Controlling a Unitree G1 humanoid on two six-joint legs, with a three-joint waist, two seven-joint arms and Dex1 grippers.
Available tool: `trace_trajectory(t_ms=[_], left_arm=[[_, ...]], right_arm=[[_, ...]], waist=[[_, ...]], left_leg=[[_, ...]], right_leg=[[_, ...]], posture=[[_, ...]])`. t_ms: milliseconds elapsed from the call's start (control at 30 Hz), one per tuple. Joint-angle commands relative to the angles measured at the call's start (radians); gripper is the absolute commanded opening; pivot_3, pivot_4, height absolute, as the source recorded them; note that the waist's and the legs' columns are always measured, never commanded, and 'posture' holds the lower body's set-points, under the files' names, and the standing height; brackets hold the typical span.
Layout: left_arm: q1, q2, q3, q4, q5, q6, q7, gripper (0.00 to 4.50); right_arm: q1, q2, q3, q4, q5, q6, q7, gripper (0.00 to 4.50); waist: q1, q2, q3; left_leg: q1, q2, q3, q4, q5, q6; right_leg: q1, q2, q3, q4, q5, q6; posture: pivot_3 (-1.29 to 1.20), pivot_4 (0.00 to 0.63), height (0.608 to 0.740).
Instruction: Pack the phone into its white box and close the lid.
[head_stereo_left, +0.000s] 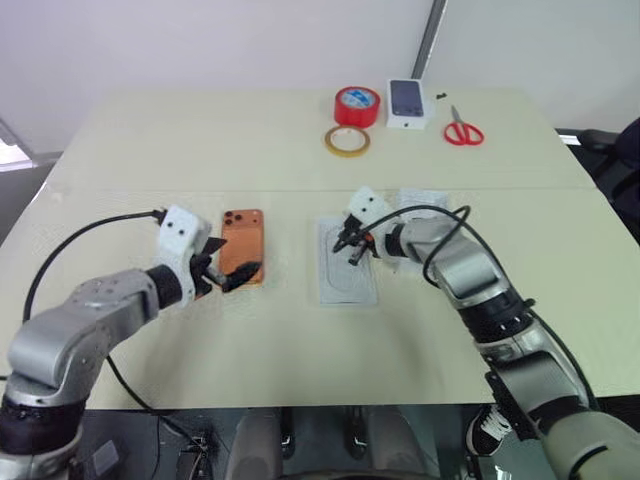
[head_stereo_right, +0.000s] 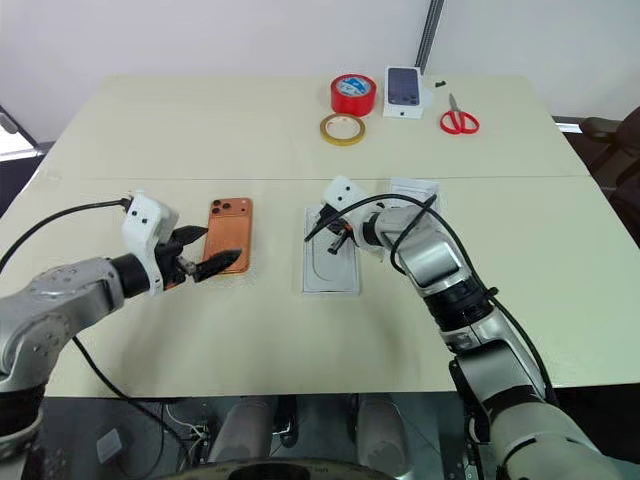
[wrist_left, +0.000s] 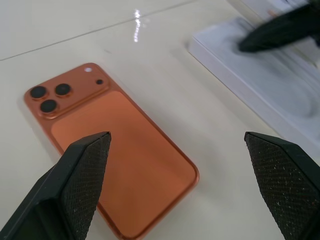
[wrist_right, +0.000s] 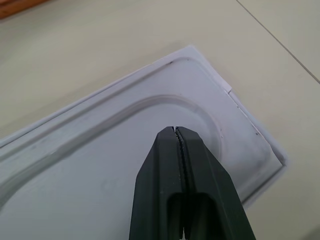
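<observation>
— Beige tabletop (head_stereo_left: 300, 330), pale wall behind. Run me across it from the left.

— First the left gripper (head_stereo_left: 228, 275), fingers spread wide with nothing between them, hanging right at the near end of the phone (head_stereo_left: 243, 258). That orange phone lies flat on the table, back up, lenses at the far end, well apart from the box.

— And the middle?

— The white box (head_stereo_left: 346, 270) lies flat, showing a rounded phone-shaped recess. The right gripper (head_stereo_right: 335, 240) is over it, fingers pressed together on nothing, tips poised above the recess; I can't tell if they touch it.

— Where's the lid?

— Just right of the box, partly hidden by the right arm, is a flat white piece (head_stereo_left: 425, 198). It may be the lid, but I can't be sure.

— Anything further back?

— A roll of yellowish tape (head_stereo_left: 346, 141), a red tape roll (head_stereo_left: 357, 105), a small white box with a phone printed on it (head_stereo_left: 408, 103), and red-handled scissors (head_stereo_left: 462, 130).

— So how far along?

— Early, I'd judge. The phone isn't picked up, nothing is in the box, and no lid is on. Grasping, placing and closing all remain.
</observation>
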Motion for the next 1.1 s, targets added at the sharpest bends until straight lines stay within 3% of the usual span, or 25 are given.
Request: trace_trajectory(t_ms=[33,567,800,1100], left_arm=[[0.030,0.017,0.006,-0.038,0.031,-0.079,-0.074,4.50],[0.078,-0.027,0.031,-0.038,0.055,-0.091,-0.062,4.50],[0.045,-0.079,0.101,0.029,0.039,-0.037,0.023,4.50],[-0.142,-0.186,0.206,0.210,-0.037,0.281,0.242,4.50]], right_arm=[[-0.035,0.019,0.017,0.028,-0.040,-0.049,-0.028,0.03],[0.035,-0.089,0.082,-0.119,-0.058,0.011,0.095,0.03],[-0.022,-0.002,0.008,-0.138,-0.033,-0.020,0.020,0.03],[-0.090,0.170,0.064,-0.067,-0.018,-0.044,0.010,0.03]], waist=[[0.001,0.000,0.000],[-0.001,0.000,0.000],[-0.001,0.000,0.000],[0.001,0.000,0.000]], left_leg=[[0.000,0.000,0.000,-0.001,0.000,0.000],[0.002,0.001,0.000,-0.002,0.001,0.000],[0.002,0.002,0.000,-0.002,0.002,0.001],[0.003,0.003,-0.001,-0.001,0.004,0.001]], right_leg=[[0.000,0.000,0.000,0.000,0.000,0.000],[0.001,0.004,0.000,0.000,0.000,0.000],[0.001,0.006,0.000,0.001,0.000,0.000],[0.002,0.009,0.000,0.002,0.000,0.001]], posture=[[0.00,0.150,0.740],[0.00,0.150,0.740],[0.00,0.150,0.740],[0.00,0.150,0.740]])
